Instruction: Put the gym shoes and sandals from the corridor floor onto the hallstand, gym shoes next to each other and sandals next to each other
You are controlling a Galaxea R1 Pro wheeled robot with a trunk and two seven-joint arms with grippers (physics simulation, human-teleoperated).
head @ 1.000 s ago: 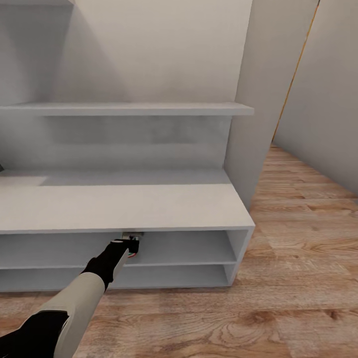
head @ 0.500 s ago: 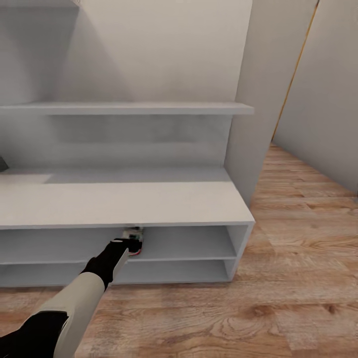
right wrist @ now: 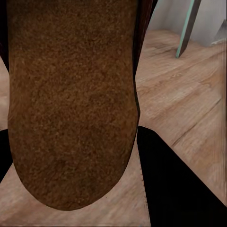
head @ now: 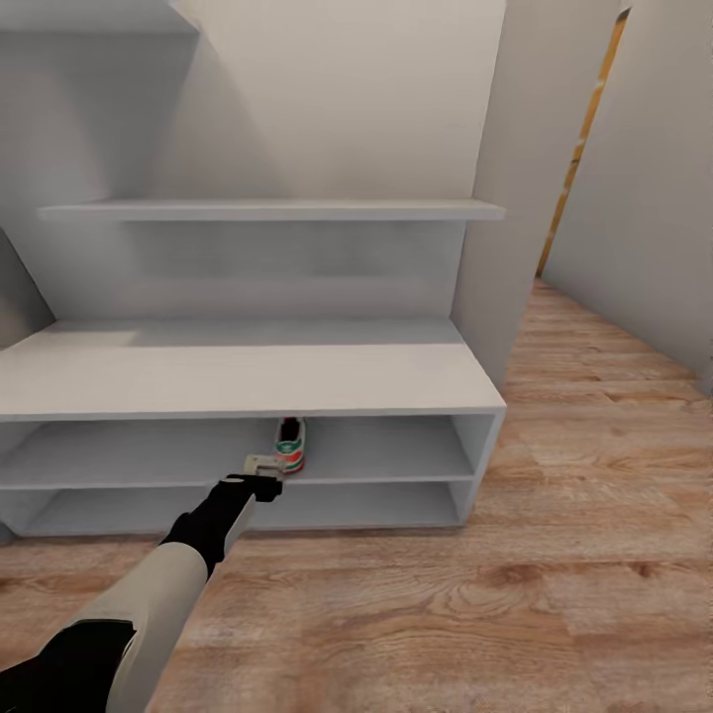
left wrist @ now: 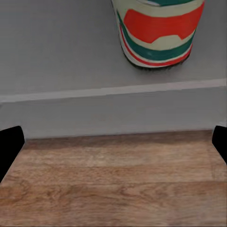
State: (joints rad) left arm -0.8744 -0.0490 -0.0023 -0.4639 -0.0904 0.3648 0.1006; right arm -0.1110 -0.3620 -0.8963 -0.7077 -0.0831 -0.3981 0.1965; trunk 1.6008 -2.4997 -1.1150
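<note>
**Gym shoe on hallstand shelf; sandal in right claw**

Left claw (head: 263, 479), fingers apart and empty, sits just in front of the hallstand (head: 248, 381). Gym shoe (head: 290, 444) rests on its upper open shelf, heel outward, probably just released. Left wrist view adds heel detail (left wrist: 158, 29). Right wrist view: right claw clamps a brown sandal (right wrist: 71, 99) above the corridor floor (right wrist: 179, 94).

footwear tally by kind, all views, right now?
gym shoe: 1, on the hallstand upper open shelf
sandal: 1, in the right wrist view between the fingers
total: 2
</note>
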